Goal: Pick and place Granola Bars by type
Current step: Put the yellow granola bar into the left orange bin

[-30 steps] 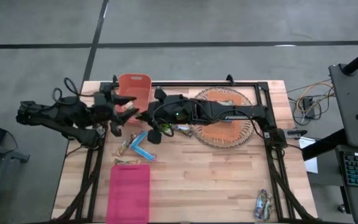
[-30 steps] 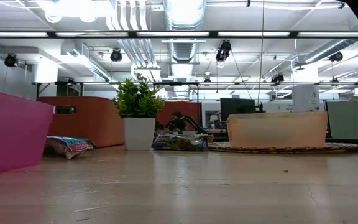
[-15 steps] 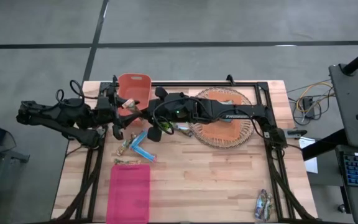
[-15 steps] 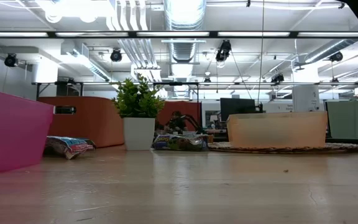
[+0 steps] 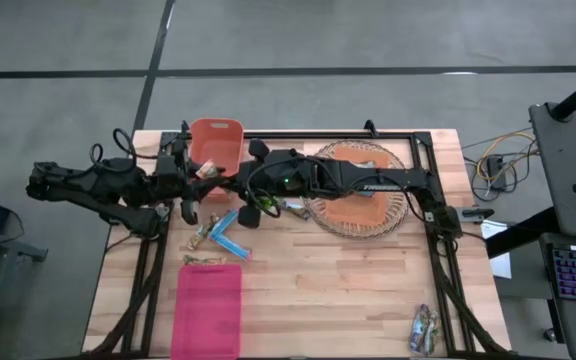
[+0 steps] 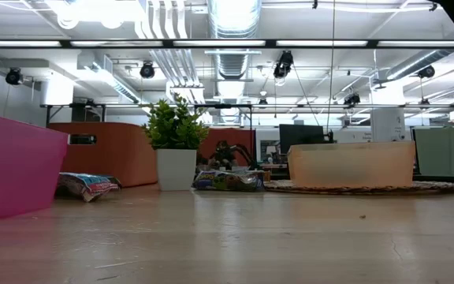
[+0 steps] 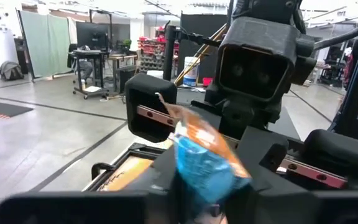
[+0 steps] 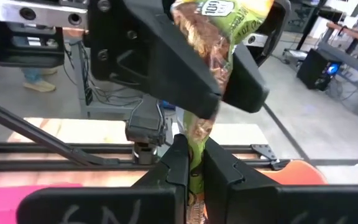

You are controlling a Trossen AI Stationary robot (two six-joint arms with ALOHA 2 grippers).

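My two grippers face each other closely beside the orange bin (image 5: 216, 142): the left gripper (image 5: 196, 185) and the right gripper (image 5: 230, 185), with a tan bar (image 5: 206, 172) between them. A blue-and-orange wrapped granola bar (image 7: 201, 155) stands in my shut left gripper (image 7: 197, 199). A green-and-brown wrapped bar (image 8: 201, 124) stands in my shut right gripper (image 8: 194, 168). Whether these are one bar or two, I cannot tell. Loose bars (image 5: 223, 235) lie flat on the table near the pink bin (image 5: 208, 308). My left gripper pinches the bar's blue lower end (image 7: 197, 183) between its two fingers, coming level from the table's left. The bar is lifted clear and stands up, its orange end (image 7: 173, 115) free. My right gripper pinches the bar's green lower end (image 8: 194, 152) between its two fingers (image 8: 179, 165), coming level from the table's right. The bar is lifted clear and stands upright. Its upper part (image 8: 219, 37) rises between the left gripper's dark fingers; whether those touch it I cannot tell.
A small green plant in a white pot (image 6: 176, 146) stands mid-table, with more bars (image 6: 227, 180) beside it. A round woven mat (image 5: 363, 195) carries a tan container (image 6: 351, 164). A packet (image 5: 423, 327) lies near the table's near right corner. A black frame (image 5: 423, 160) edges the table.
My left gripper has stayed almost in place, close to the right gripper and the orange bin.
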